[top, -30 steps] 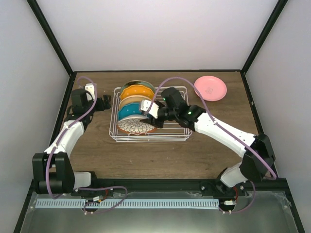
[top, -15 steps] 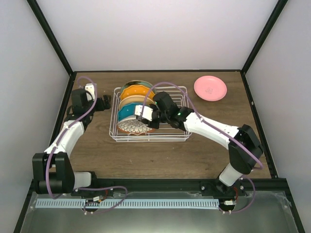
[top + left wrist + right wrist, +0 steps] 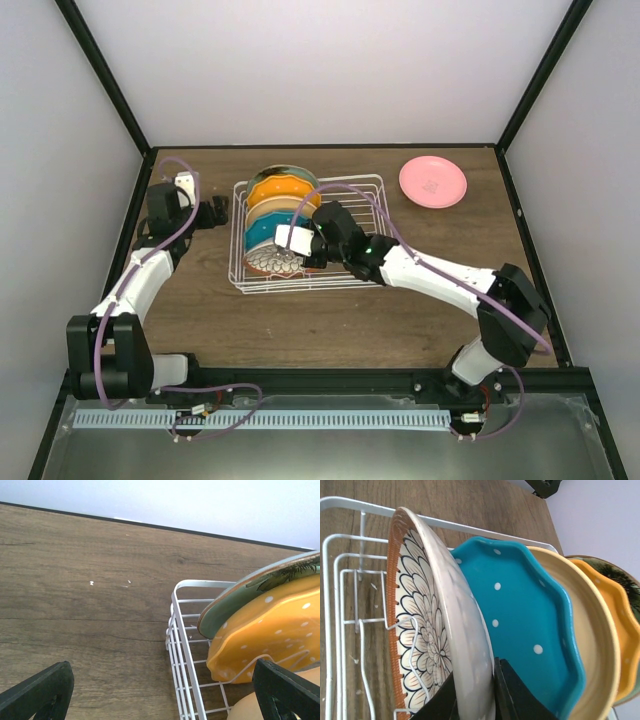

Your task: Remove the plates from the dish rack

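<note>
Plates [image 3: 272, 215] stand five deep in the white wire dish rack [image 3: 368, 200]: brown-floral white plate [image 3: 420, 630], dotted teal plate [image 3: 520, 620], pale yellow plate [image 3: 592, 645], dotted orange plate [image 3: 620, 610] and sage green plate [image 3: 240, 600]. Only the plain pink plate [image 3: 433, 182] lies out on the brown wooden table [image 3: 200, 310], so most work remains. The right gripper [image 3: 475, 685] pinches the floral plate's rim, one finger wedged against the crowding teal plate. The left gripper [image 3: 162, 690] gapes wide beside the rack's raised side.
</note>
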Motion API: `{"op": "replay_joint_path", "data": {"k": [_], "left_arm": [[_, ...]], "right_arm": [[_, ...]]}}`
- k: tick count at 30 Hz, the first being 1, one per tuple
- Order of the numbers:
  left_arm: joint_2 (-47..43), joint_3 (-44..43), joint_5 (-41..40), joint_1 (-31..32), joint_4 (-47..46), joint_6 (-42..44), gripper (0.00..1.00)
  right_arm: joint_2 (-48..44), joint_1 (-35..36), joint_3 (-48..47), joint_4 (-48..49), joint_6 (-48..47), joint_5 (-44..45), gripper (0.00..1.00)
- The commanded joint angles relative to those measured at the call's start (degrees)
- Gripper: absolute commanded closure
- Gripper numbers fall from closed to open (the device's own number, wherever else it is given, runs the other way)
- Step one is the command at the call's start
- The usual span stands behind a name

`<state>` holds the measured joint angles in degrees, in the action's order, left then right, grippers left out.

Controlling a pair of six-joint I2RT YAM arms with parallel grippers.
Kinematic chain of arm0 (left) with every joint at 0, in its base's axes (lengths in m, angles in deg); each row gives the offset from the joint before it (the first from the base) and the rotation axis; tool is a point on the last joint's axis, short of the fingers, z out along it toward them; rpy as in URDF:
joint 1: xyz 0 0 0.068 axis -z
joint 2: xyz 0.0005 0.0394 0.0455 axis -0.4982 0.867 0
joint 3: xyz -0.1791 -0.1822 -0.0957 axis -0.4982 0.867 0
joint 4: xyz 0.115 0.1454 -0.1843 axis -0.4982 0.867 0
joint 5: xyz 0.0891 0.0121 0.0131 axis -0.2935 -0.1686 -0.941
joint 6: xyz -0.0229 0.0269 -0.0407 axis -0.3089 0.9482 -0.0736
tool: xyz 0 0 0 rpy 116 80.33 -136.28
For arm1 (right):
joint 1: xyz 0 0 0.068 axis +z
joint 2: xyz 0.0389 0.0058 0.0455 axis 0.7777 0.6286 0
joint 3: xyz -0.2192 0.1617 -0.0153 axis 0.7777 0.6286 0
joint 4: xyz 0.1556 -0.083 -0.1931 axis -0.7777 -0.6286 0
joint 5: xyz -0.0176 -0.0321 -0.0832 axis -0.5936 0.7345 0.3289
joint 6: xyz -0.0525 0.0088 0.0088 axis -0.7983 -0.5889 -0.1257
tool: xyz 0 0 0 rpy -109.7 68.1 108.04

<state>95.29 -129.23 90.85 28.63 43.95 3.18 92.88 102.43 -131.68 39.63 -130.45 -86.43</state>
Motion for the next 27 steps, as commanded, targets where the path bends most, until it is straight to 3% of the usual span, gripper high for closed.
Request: {"op": "replay_joint_path", "data": {"k": [1,13,27], "left_arm": [[-0.72,-0.74,1.0,-0.32,-1.23,-0.04,0.0],[-0.83,-0.77,1.49,-0.32,-1.09,-0.26,0.0],[-0.43,-1.05,1.91,-0.32,-0.52,-0.44,0.0]], "right_arm": [[-6.19,1.93,-0.86,1.42,-4.1,2.92,0.99],[-12.11,5.32,-2.01,6.49,-10.3,11.35,0.99],[-15.4,10.91,14.56,23.79,-17.41,19.43,0.99]]}}
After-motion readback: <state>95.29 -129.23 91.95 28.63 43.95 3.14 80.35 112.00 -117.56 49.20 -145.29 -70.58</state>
